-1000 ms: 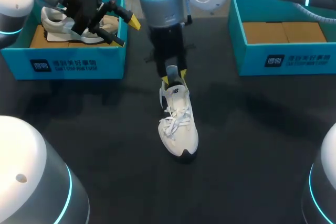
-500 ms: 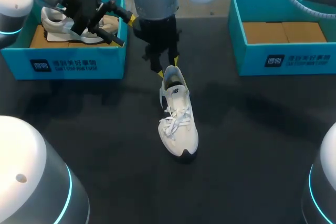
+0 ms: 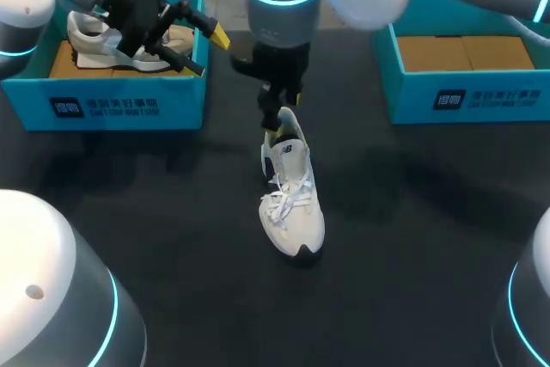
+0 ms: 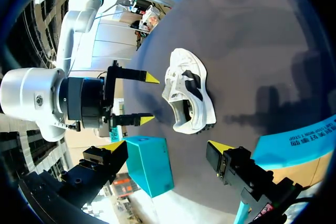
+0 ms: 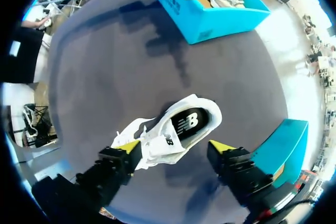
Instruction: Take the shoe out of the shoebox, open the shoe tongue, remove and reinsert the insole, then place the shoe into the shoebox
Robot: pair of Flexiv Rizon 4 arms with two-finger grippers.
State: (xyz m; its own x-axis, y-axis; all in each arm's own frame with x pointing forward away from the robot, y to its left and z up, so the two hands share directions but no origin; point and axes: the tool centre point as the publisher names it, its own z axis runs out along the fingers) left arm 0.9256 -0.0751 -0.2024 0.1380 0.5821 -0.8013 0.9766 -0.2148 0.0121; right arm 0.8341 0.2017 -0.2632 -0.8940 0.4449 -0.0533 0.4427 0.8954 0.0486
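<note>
The shoe (image 3: 292,199) stood upright on the table (image 3: 412,238). The right gripper (image 5: 174,146) hung wide open and empty just over its heel (the left gripper (image 3: 209,51), also open and empty, hung over a box (image 3: 103,105)). Coming down off-centre, a finger might have shoved the collar and tipped the shoe.

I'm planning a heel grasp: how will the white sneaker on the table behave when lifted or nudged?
Low-cut and slim, the white sneaker is probably light; its collar and loose laces look soft, so they may give under the right gripper. Standing flat on a broad sole, it should slide rather than tip.
</note>
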